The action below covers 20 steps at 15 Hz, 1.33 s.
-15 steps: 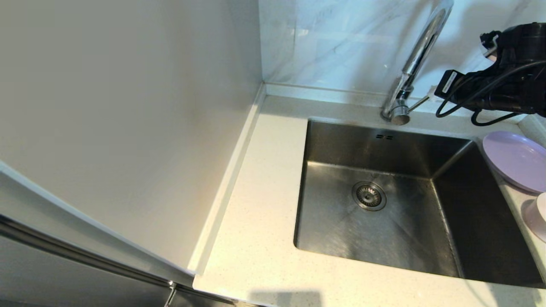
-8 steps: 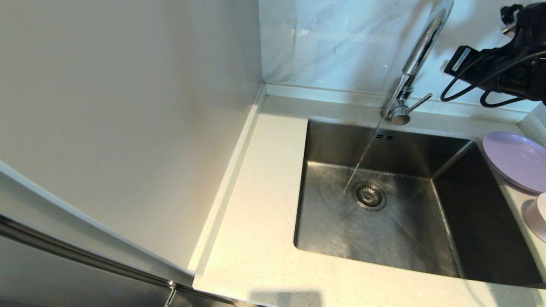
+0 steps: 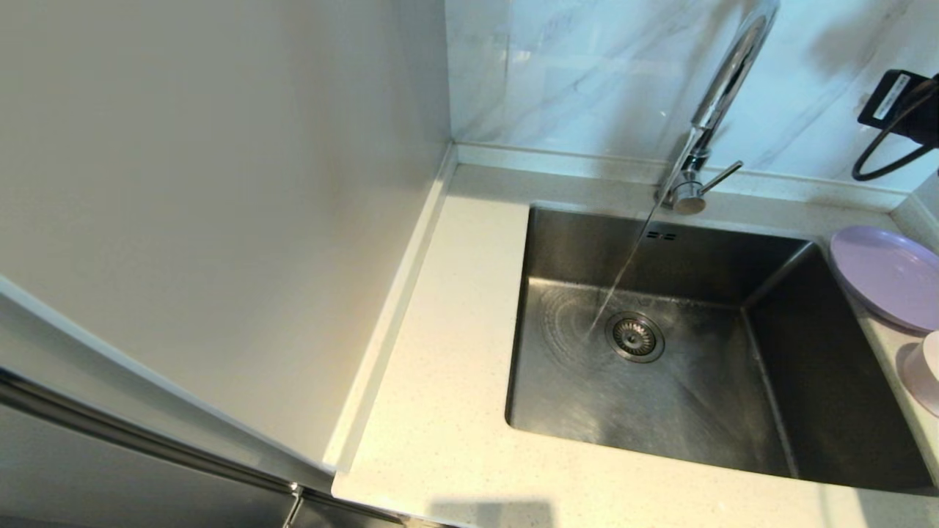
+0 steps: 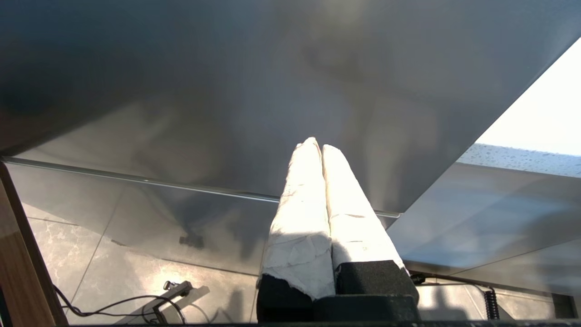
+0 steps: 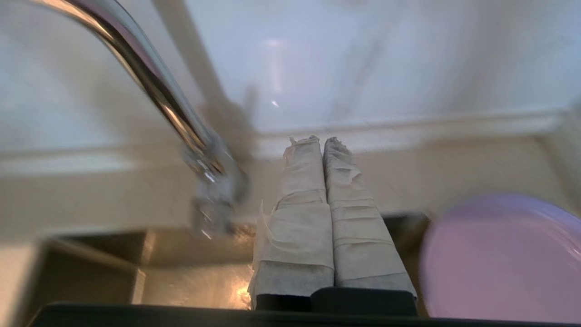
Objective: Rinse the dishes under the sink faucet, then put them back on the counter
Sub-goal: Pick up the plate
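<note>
The chrome gooseneck faucet [image 3: 722,81] stands behind the steel sink [image 3: 704,242], its side lever [image 3: 720,178] raised, and a stream of water [image 3: 620,279] falls beside the drain strainer [image 3: 634,336]. The lilac plate [image 3: 888,275] lies on the counter [image 3: 440,367] to the sink's right, with the pale bowl [image 3: 926,370] at the frame's edge in front of it. My right gripper [image 5: 321,139] is shut and empty, up in the air to the right of the faucet [image 5: 154,86], with the plate [image 5: 499,259] below it. My left gripper [image 4: 315,144] is shut, parked in front of the grey panel, above counter height.
A plain wall panel [image 3: 220,183] rises along the counter's left side, and marble-veined tiles [image 3: 587,73] stand behind the sink. A low raised rim [image 3: 396,308] runs along the counter's left edge. The right arm's black body and cable [image 3: 899,117] show at the upper right edge.
The lever went up and water started to run into the sink. My right arm drew away from the lever, up and to the right, almost out of the head view.
</note>
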Available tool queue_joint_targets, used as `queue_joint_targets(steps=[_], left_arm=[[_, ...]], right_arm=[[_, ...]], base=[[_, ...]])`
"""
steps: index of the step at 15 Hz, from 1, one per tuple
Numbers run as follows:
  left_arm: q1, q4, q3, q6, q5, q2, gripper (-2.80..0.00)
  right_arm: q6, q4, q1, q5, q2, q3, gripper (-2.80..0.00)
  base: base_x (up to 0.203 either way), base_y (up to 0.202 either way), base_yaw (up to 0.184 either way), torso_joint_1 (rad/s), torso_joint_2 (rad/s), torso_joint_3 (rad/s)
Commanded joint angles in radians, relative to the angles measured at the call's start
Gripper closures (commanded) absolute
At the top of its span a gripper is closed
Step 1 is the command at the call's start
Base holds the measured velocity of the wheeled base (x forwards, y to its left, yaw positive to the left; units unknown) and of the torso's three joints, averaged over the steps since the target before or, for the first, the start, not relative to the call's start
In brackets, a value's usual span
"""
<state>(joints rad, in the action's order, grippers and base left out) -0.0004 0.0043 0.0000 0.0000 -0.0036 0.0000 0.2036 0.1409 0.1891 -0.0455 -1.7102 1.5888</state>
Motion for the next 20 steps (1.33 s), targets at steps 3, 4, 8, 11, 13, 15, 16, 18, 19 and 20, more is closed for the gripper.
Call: queue_joint_targets(steps=[3, 4, 8, 11, 13, 15, 16, 18, 19, 20], left_arm=[[0.000, 0.000, 0.000, 0.000, 0.000, 0.000, 0.00], [0.000, 0.000, 0.000, 0.000, 0.001, 0.000, 0.00], [0.000, 0.000, 0.000, 0.000, 0.001, 0.000, 0.00], [0.000, 0.000, 0.000, 0.000, 0.001, 0.000, 0.00], [0.000, 0.000, 0.000, 0.000, 0.001, 0.000, 0.00], [0.000, 0.000, 0.000, 0.000, 0.001, 0.000, 0.00], [0.000, 0.000, 0.000, 0.000, 0.000, 0.000, 0.00], [0.000, 0.000, 0.000, 0.000, 0.001, 0.000, 0.00], [0.000, 0.000, 0.000, 0.000, 0.001, 0.000, 0.00], [0.000, 0.000, 0.000, 0.000, 0.001, 0.000, 0.00]], right_arm=[[-0.066, 0.002, 0.065, 0.000, 0.162, -0.229, 0.00], [-0.101, 0.003, 0.092, 0.003, 0.187, -0.289, 0.00], [-0.188, 0.003, 0.173, 0.019, 0.238, -0.439, 0.00], [-0.223, 0.003, 0.176, 0.018, 0.271, -0.524, 0.00], [-0.200, -0.032, 0.193, 0.027, 0.302, -0.537, 0.00], [-0.166, -0.119, 0.211, 0.137, 0.340, -0.529, 0.00], [-0.139, -0.126, 0.218, 0.208, 0.362, -0.528, 0.00], [-0.098, -0.138, 0.226, 0.289, 0.389, -0.531, 0.00], [-0.102, -0.138, 0.228, 0.296, 0.388, -0.526, 0.00], [-0.126, -0.138, 0.228, 0.298, 0.384, -0.517, 0.00]], base=[[0.000, 0.000, 0.000, 0.000, 0.00, 0.000], [0.000, 0.000, 0.000, 0.000, 0.00, 0.000], [0.000, 0.000, 0.000, 0.000, 0.00, 0.000], [0.000, 0.000, 0.000, 0.000, 0.00, 0.000], [0.000, 0.000, 0.000, 0.000, 0.00, 0.000], [0.000, 0.000, 0.000, 0.000, 0.00, 0.000], [0.000, 0.000, 0.000, 0.000, 0.00, 0.000], [0.000, 0.000, 0.000, 0.000, 0.00, 0.000], [0.000, 0.000, 0.000, 0.000, 0.00, 0.000], [0.000, 0.000, 0.000, 0.000, 0.00, 0.000]])
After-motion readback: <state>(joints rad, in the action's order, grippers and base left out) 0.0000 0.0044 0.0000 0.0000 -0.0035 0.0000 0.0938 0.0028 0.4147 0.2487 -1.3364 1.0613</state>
